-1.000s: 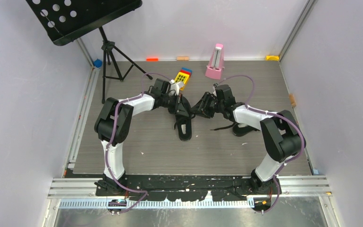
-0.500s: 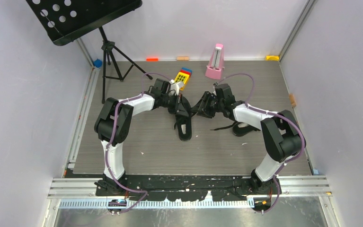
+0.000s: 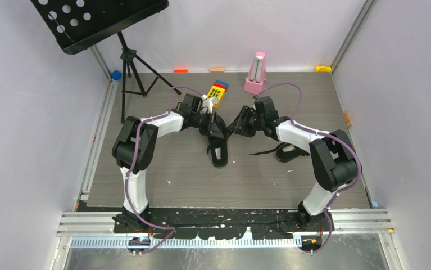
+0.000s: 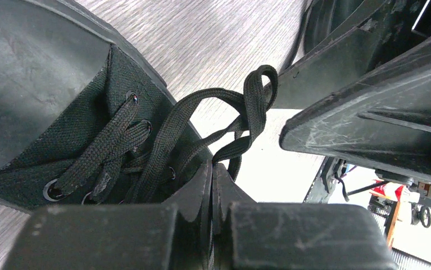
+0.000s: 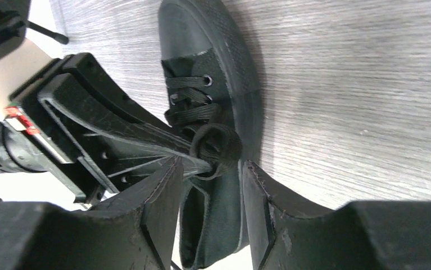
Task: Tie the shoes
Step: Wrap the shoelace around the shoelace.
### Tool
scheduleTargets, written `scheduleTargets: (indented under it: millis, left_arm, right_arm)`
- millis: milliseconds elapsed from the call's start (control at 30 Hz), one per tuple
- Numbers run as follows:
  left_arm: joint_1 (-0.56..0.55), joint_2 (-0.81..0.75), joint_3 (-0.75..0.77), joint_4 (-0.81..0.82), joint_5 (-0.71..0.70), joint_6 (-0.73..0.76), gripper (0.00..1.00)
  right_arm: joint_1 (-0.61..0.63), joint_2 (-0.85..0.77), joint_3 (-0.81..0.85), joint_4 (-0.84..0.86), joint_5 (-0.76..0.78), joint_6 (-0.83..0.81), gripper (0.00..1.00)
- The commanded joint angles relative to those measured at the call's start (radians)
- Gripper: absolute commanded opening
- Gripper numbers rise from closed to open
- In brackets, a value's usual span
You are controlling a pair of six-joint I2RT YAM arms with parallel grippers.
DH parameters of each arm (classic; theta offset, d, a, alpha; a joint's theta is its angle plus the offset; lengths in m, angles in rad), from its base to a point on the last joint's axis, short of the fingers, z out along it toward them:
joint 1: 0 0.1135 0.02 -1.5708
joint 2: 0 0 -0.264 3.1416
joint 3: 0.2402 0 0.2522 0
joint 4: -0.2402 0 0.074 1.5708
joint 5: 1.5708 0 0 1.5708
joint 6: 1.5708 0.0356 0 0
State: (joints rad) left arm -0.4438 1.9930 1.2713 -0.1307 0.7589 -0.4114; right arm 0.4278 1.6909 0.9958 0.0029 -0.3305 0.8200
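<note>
One black shoe (image 3: 219,151) lies mid-table, toe towards the far side; it also shows in the left wrist view (image 4: 61,112) and the right wrist view (image 5: 224,73). My left gripper (image 3: 217,129) is over its lacing, shut on a black lace (image 4: 255,101) that loops up from the eyelets. In the right wrist view the lace loop (image 5: 216,147) sits round the left gripper's tip. My right gripper (image 3: 237,125) is open, its fingers (image 5: 165,185) on either side of that loop, not touching it. The second shoe (image 3: 289,152) lies to the right, partly hidden under my right arm, a lace trailing left.
A yellow toy block (image 3: 218,91) and a pink metronome (image 3: 255,74) stand behind the grippers. A black music stand (image 3: 98,22) with tripod legs stands at the far left. Walls enclose the table on three sides.
My right gripper has shifted slightly farther away. The left gripper and both shoes have stayed put.
</note>
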Motion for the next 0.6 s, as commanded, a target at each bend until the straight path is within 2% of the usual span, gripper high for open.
scheduleTargets:
  millis: [0, 167, 400, 567]
  left_arm:
    - [0.002, -0.037, -0.004, 0.000, -0.022, 0.005, 0.00]
    - [0.002, -0.036, -0.006, 0.004, -0.020, 0.005, 0.00]
    - [0.002, -0.034, -0.006, 0.008, -0.021, 0.001, 0.00]
    - [0.002, -0.035, -0.004, 0.012, -0.020, -0.005, 0.00]
  right_arm:
    - [-0.003, -0.040, 0.029, -0.053, 0.050, -0.050, 0.48]
    - [-0.003, -0.073, 0.020, -0.086, 0.093, -0.091, 0.42]
    - [0.001, -0.086, 0.048, -0.124, 0.092, -0.173, 0.22]
    - [0.015, -0.071, 0.089, -0.147, 0.074, -0.205, 0.20]
